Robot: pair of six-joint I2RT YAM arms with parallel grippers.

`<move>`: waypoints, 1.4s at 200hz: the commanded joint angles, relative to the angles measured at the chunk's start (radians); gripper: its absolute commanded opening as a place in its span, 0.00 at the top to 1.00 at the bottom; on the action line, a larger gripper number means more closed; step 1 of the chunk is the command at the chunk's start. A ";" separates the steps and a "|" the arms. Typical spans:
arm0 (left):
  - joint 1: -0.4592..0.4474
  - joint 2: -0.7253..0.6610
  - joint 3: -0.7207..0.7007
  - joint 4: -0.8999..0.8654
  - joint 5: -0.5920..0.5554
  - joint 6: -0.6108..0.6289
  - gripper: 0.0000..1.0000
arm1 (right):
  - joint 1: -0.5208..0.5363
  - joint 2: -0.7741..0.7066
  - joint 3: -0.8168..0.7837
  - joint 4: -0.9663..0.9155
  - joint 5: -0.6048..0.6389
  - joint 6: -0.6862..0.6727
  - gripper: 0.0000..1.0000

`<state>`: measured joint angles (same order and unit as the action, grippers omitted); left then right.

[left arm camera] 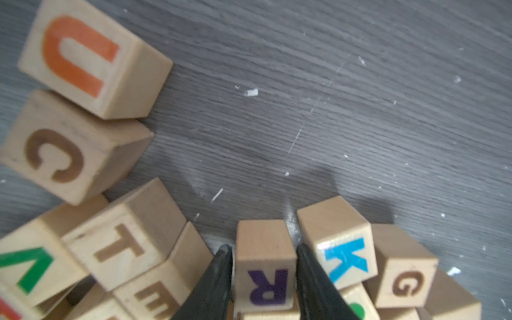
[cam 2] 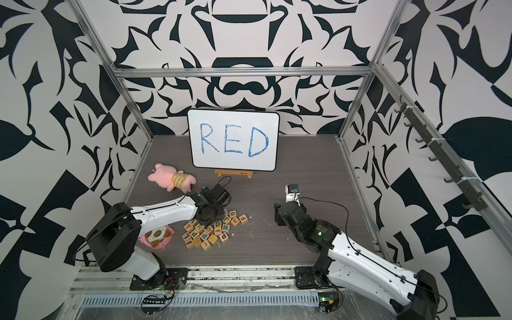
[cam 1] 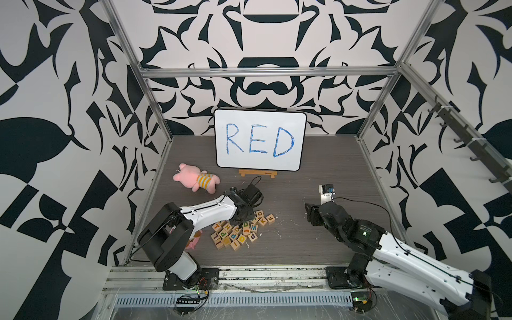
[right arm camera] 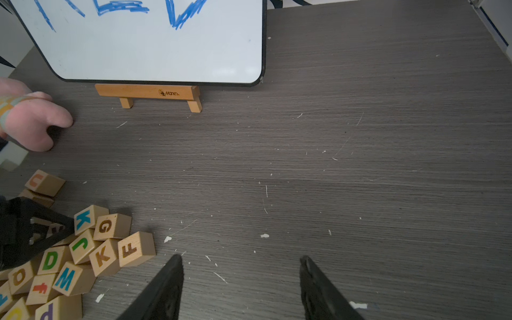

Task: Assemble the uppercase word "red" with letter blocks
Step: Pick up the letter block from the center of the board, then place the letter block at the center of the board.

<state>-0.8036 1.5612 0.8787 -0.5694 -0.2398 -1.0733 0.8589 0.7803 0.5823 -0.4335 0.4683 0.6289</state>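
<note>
Left wrist view: the left gripper [left arm camera: 263, 246] has its two black fingers [left arm camera: 219, 279] on both sides of the R block [left arm camera: 266, 277], against its side faces. The jaws are clenched on this block.
R block: a pale wooden cube with a dark-purple R on the upper face. It sits at the edge of the heap, and the K block [left arm camera: 343, 260] with a blue letter is just beside one finger.
Letter blocks: in both top views they lie in one loose heap [cam 1: 235, 232] on the grey table [cam 1: 304, 241], on the side of the left arm, whose wrist covers the far part of the heap.
D block: the green D faces up [right arm camera: 51, 260] inside the heap, near the black left gripper.
Right gripper: the jaws [right arm camera: 241, 257] are spread apart with nothing between them. It hangs over bare table, well apart from the heap.
Whiteboard: it stands [cam 1: 260, 138] at the back on a small wooden easel [cam 1: 257, 173], with RED handwritten in blue.
Plush toy: pink with a striped shirt [cam 1: 196, 180], lying on the table between the whiteboard and the left arm.
</note>
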 commanded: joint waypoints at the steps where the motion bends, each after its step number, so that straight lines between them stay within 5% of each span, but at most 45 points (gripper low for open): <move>1: 0.004 0.009 0.001 0.011 0.006 0.006 0.59 | 0.005 -0.008 0.039 0.020 0.019 0.008 0.35; 143: 0.042 -0.015 0.049 -0.092 -0.013 -0.061 0.71 | 0.005 -0.046 0.030 0.004 0.024 0.023 0.35; 208: 0.198 -0.132 0.026 0.032 0.009 -0.343 0.78 | 0.005 -0.031 0.036 0.021 0.043 0.014 0.35; 280: 0.223 0.088 0.237 0.008 0.021 -0.500 0.83 | 0.005 0.029 0.050 0.006 0.023 0.027 0.35</move>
<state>-0.5934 1.5814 1.0595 -0.5358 -0.2371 -1.4990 0.8589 0.7879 0.5869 -0.4297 0.4801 0.6445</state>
